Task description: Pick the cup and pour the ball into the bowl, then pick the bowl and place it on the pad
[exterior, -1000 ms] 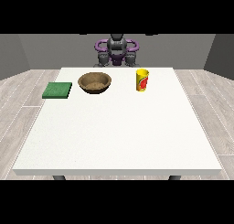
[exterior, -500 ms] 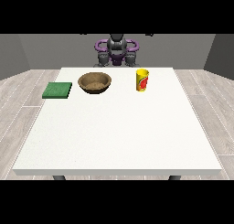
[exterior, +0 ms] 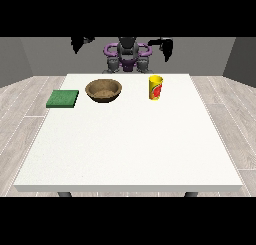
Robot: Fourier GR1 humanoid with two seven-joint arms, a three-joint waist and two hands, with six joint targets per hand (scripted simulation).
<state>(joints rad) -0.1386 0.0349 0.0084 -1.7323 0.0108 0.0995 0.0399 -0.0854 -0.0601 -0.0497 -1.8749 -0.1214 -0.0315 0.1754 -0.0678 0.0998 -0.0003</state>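
Observation:
A yellow cup (exterior: 156, 87) with a red mark stands upright on the far right part of the white table (exterior: 130, 144). I see no ball; the cup's inside is hidden. A brown wooden bowl (exterior: 103, 90) sits to its left, and a flat green pad (exterior: 63, 98) lies further left near the table's edge. The hand at the view's left (exterior: 80, 42) is raised high behind the table, above and beyond the bowl. Also raised, the hand at the view's right (exterior: 165, 45) hangs above and behind the cup. Neither hand touches anything.
The robot's torso (exterior: 127, 56) stands behind the table's far edge. A grey plank floor surrounds the table. The cup, bowl and pad stand in a row along the far side; the white surface stretches from there to the near edge.
Both hands have come down into view at the top, either side of the robot's head. Cup, bowl and pad have not moved.

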